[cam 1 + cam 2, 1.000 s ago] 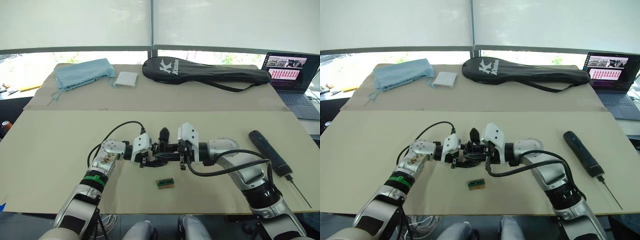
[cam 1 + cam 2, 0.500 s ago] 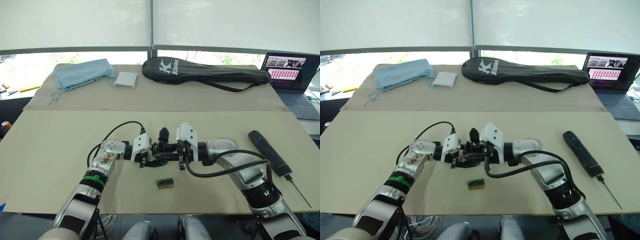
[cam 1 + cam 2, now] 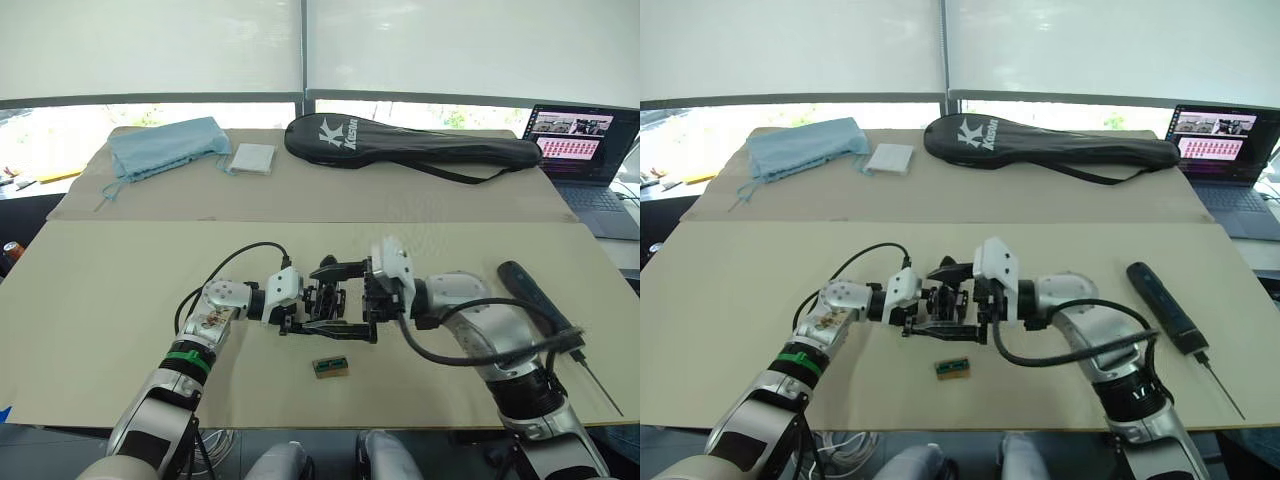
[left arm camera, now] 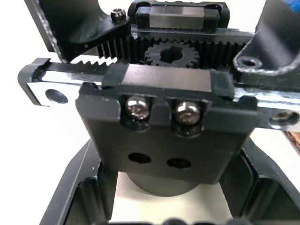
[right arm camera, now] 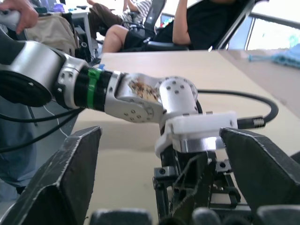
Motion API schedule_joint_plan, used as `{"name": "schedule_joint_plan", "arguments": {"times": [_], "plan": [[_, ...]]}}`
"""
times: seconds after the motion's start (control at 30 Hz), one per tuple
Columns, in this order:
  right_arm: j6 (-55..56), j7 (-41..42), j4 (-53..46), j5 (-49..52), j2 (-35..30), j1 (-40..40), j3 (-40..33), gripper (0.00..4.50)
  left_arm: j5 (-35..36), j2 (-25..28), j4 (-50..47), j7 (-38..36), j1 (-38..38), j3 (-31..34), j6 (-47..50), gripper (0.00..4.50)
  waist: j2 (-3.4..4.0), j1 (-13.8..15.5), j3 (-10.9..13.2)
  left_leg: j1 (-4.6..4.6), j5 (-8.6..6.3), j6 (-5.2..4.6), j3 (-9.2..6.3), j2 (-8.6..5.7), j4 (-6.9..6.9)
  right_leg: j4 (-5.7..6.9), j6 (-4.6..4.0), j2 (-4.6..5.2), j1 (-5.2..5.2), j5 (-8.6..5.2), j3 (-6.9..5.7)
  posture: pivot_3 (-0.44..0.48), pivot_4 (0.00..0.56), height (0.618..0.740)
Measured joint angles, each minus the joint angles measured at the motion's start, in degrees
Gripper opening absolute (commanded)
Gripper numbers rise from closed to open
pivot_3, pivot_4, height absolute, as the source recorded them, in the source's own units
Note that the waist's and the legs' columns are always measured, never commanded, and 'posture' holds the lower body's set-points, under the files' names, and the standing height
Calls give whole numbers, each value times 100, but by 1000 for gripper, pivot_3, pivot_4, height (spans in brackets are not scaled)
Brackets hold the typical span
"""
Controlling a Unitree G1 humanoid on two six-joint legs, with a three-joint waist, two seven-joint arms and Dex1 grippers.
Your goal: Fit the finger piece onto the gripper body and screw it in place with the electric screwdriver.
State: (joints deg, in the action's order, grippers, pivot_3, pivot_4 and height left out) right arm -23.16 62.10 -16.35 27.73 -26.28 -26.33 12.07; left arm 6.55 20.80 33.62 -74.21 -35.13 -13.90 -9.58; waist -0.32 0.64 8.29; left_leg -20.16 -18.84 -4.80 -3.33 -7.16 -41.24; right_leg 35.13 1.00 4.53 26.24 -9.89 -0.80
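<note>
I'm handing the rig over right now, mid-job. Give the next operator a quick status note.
Left gripper: jaws shut on the gripper body, steadying it on the table.
Right gripper: jaws open wide, straddling the body and gripping nothing.
Electric screwdriver: lying on the table at the robot's right, not picked up.
Finger piece: I cannot tell where it is or whether it is seated.
Done: the body is gripped and steadied on the table.
Left: check the finger piece, fit it, fetch the screwdriver and drive the screws.
</note>
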Motion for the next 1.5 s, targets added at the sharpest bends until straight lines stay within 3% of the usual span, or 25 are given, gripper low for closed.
{"name": "schedule_joint_plan", "arguments": {"times": [0.03, 0.13, 0.33, 0.5, 0.67, 0.8, 0.97, 1.1, 1.33, 1.5], "plan": [[7, 44, -7, 57, -3, 16, -31, 4500, 0, 1, -1, 15, -1, 3, 37, 3399, 0, -1, 0, 0, 0, 0, 0, 0, 0, 0, 0, 0, 0, 0, 1, 0, 150, 740], [85, 114, -16, 126, -14, 18, -199, 4500, -48, -2, 47, 119, -7, 5, 229, 4417, 0, 3, 0, 1, 0, 0, 0, 0, -1, 2, 0, -1, 0, 0, 2, 0, 150, 740], [186, 138, -172, 410, -34, 22, -575, 4500, -58, 37, 66, 190, -10, 5, 67, 4417, 0, 1, 0, 0, 0, 0, 0, 1, 0, 1, -1, 5, 1, 0, 3, 0, 150, 740], [144, -32, -664, 778, -324, 288, -1142, 4500, 60, 383, -49, 136, 160, 161, -12, 4417, 0, -50, 0, 2, 1, 3, 0, 11, 13, -1, -11, 1, 5, 6, 7, 0, 150, 740], [-285, -395, -1283, 1273, -1067, 1212, -2143, 4500, 757, 1086, -445, -534, 798, 684, 394, 4417, 1, -85, 1, 2, 6, 12, 0, 14, 33, -3, -19, -1, 17, 7, 7, 0, 150, 740], [-215, -540, -1704, 1205, -1248, 3244, -3727, 4500, 1074, 1709, -1196, -1027, 1410, 930, 433, 4417, 9, 56, 8, -3, 6, 10, -16, 6, 36, -12, -19, -3, 10, 7, 12, 0, 150, 740], [603, -661, -1914, 965, -478, 5185, -5505, 4500, 1731, 1791, -2404, -875, 1390, 1279, 1223, 4417, 13, 203, 11, 6, -11, 21, -15, -1, 41, -18, -3, -8, -8, 11, 21, 0, 150, 740], [1334, -591, -1332, 728, 255, 6467, -6430, 4500, 2366, 2077, -2979, -700, 1466, 1624, 2267, 4417, 28, 110, 20, 34, -16, 33, 8, 2, 57, -13, -4, -13, -12, 8, 26, 0, 150, 740], [2030, -657, -871, 861, 1014, 7225, -6803, 4500, 3884, 2123, -3756, 61, 963, 2305, 4228, 4417, 29, -35, 24, 119, -17, 73, 15, 15, 112, -11, 22, -11, -72, -27, 56, 0, 150, 740], [2013, -905, -945, 1123, 1105, 7485, -6804, 4500, 3980, 2094, -4079, 224, 945, 2315, 4370, 4417, 32, -34, 27, 177, -16, 83, 18, 17, 154, -12, 19, -11, -112, -46, 93, 0, 150, 740]]}}
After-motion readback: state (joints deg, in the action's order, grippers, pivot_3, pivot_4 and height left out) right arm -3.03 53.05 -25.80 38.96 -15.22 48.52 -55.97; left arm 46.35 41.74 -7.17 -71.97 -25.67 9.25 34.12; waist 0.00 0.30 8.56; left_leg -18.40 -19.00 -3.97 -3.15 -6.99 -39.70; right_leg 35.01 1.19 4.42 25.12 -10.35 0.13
